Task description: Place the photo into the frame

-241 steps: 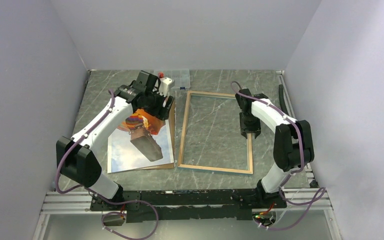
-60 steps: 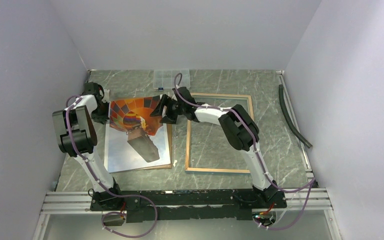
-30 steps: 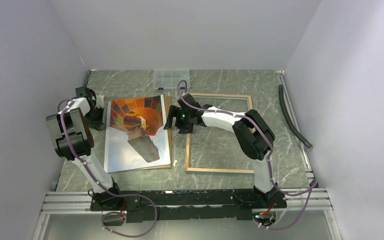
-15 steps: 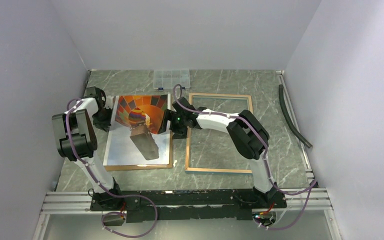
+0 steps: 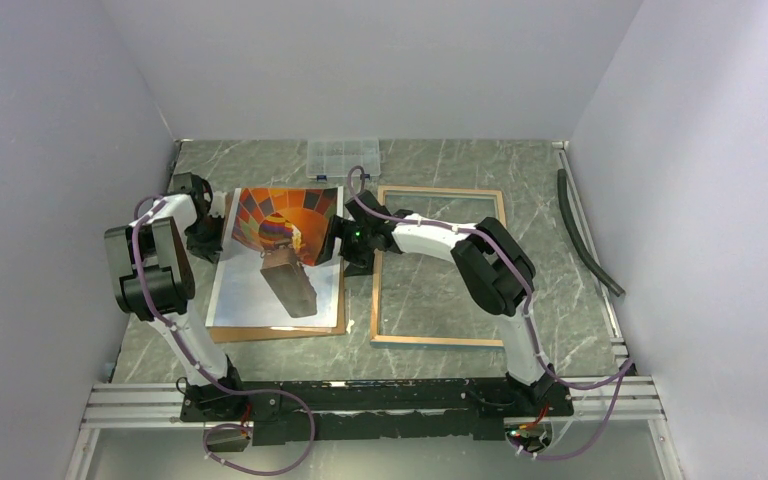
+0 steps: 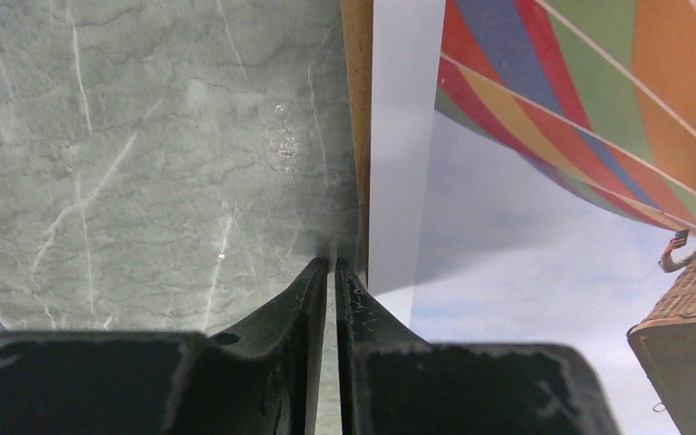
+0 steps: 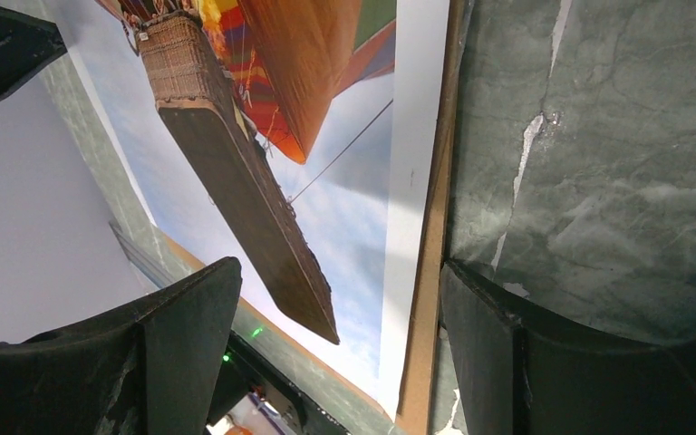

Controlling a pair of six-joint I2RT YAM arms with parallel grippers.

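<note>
The photo [image 5: 260, 298] of an orange-red balloon lies on a thin brown board [image 5: 280, 333], left of the frame [image 5: 438, 190]. The photo's far end bows up off the board. My left gripper [image 5: 212, 237] is at the photo's left edge. In the left wrist view it [image 6: 335, 265] is shut, with only a slit between the fingers, beside the board's edge [image 6: 355, 109] and the photo [image 6: 526, 199]. My right gripper [image 5: 337, 243] is at the photo's right edge. It [image 7: 337, 299] stands wide open there, with the photo's white margin [image 7: 408, 181] and the board's edge [image 7: 430, 272] between its fingers.
A clear compartment box [image 5: 343, 157] stands at the back of the marble table. A black hose [image 5: 585, 232] lies along the right wall. The frame lies flat, wood-coloured rim up, with the table showing through. Walls close in on both sides.
Over the last second both grippers closed in on the photo's side edges, the right one moving left. The photo's far end rose and bowed. Since half a second ago almost nothing has moved.
</note>
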